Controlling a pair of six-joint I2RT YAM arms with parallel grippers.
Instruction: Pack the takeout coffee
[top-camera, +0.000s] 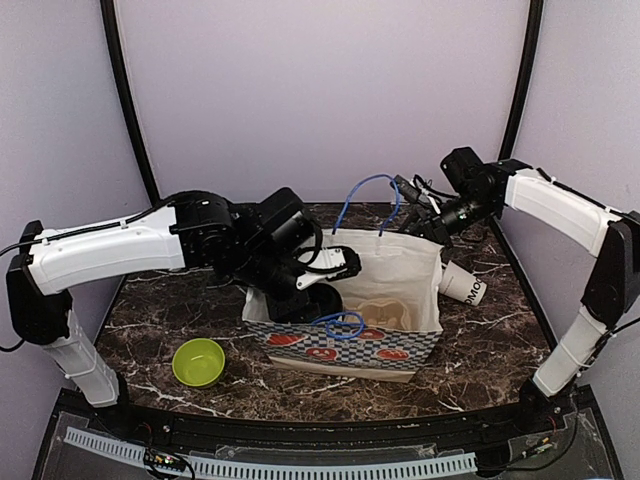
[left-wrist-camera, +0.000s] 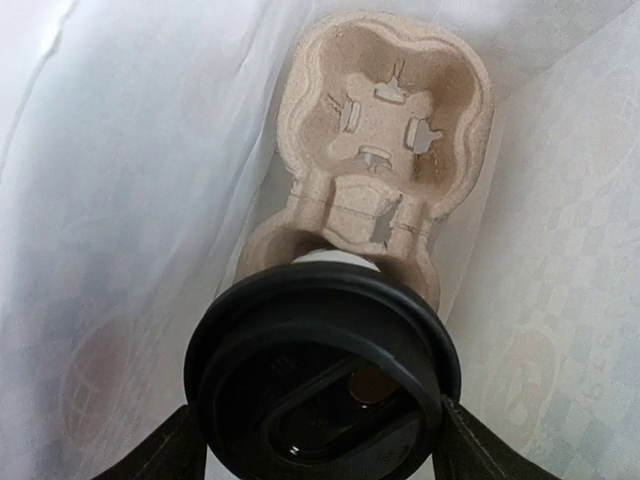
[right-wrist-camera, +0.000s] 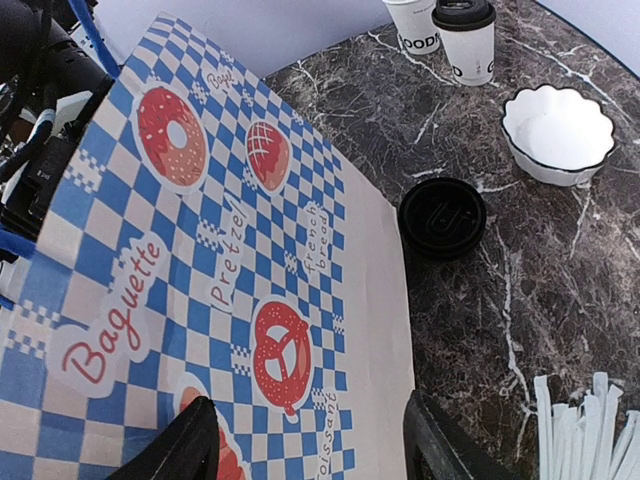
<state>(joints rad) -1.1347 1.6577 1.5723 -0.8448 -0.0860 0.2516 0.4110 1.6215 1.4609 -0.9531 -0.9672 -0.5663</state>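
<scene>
In the left wrist view a takeout coffee (left-wrist-camera: 320, 370), seen from above as a round black lid over a white rim, stands in the near pocket of a pulp cup carrier (left-wrist-camera: 385, 120) at the bottom of the bag. My left gripper (left-wrist-camera: 320, 440) has a finger against each side of that lid. From above, this gripper (top-camera: 320, 295) reaches down into the blue-checked paper bag (top-camera: 390, 345). My right gripper (right-wrist-camera: 310, 440) is open, its fingers spread over the bag's printed side (right-wrist-camera: 230, 230) by the right rim (top-camera: 418, 228). Another lidded cup (right-wrist-camera: 465, 40) stands farther off.
A round black lid (right-wrist-camera: 442, 217) sits on the marble right beside the bag; whether a cup is under it I cannot tell. A white scalloped bowl (right-wrist-camera: 557, 133) and white straws (right-wrist-camera: 585, 430) are nearby. A white lettered cup (top-camera: 462, 283) lies right of the bag, a green bowl (top-camera: 198, 362) front left.
</scene>
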